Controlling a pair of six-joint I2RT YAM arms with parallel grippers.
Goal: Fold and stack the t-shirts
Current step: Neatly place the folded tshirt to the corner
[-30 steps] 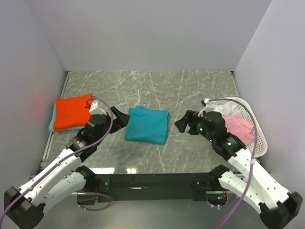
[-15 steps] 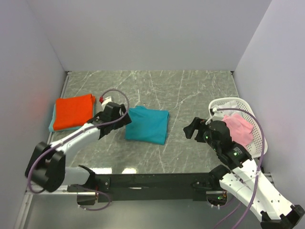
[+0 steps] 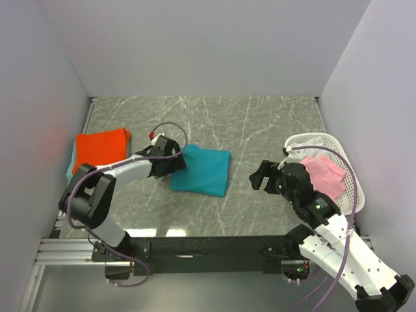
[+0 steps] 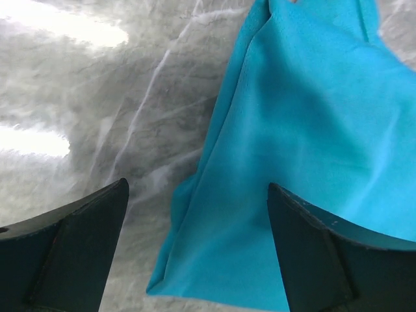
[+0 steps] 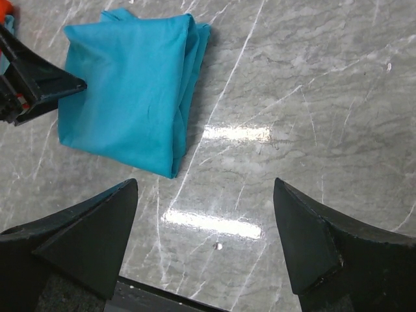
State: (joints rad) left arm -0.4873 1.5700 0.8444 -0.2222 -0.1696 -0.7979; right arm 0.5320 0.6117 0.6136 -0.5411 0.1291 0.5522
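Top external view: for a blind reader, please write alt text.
A folded teal shirt lies centrally with the open left gripper at its left edge. An orange shirt sits folded far left; the open right gripper hovers beside a basket holding a pink shirt.

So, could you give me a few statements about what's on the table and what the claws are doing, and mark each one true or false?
1. The folded teal-blue cloth t-shirt lies on the grey marbled table between the two claws. True.
2. The left claw is clamped shut on that shirt. False: its jaws stand open at the shirt's left edge.
3. The folded orange-red t-shirt lies on top of a light teal one. True.
4. The pink t-shirt is folded on that stack. False: it lies crumpled in the white plastic mesh basket on the right.
5. The right claw holds the pink shirt. False: it is open and empty over bare table.
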